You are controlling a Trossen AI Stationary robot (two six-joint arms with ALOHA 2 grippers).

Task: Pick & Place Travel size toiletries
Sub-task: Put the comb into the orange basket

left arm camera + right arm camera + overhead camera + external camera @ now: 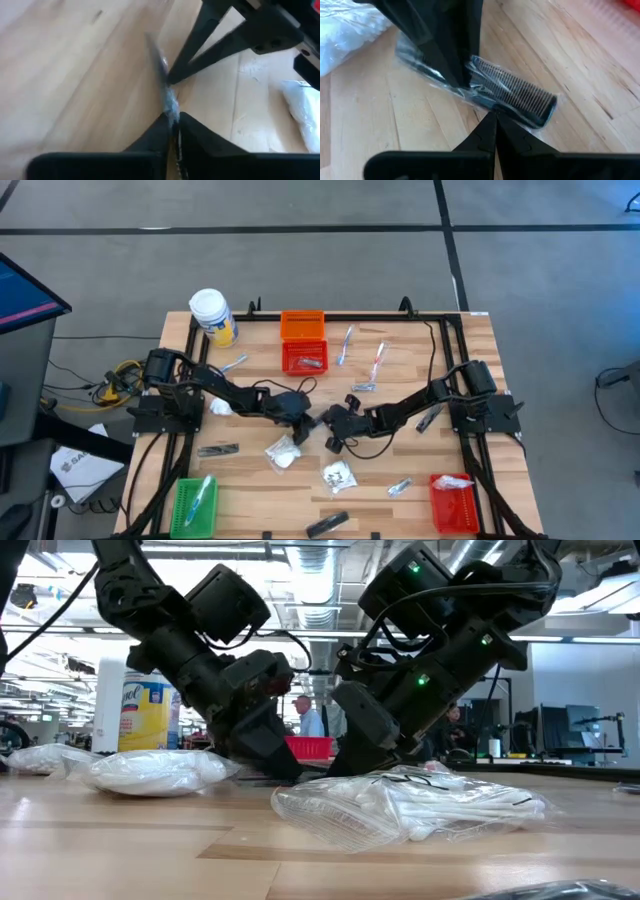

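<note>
wooden table (pixel 520 510); white packets (pixel 283 452) lie beside both hands, baskets (pixel 303 340) apart.

The table (pixel 365 130) is pale smooth wood with matt finish; the black plastic comb (pixel 520 95) lies in clear glossy wrap; both grippers' fingers (pixel 487 135) look matt black

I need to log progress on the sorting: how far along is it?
Done: some items already lie in the red basket, green basket and right-hand red basket. In hand: the left gripper is pinching a wrapped black comb at table centre, with the right gripper shut beside it. Left: several packets still lie loose on the table.
</note>
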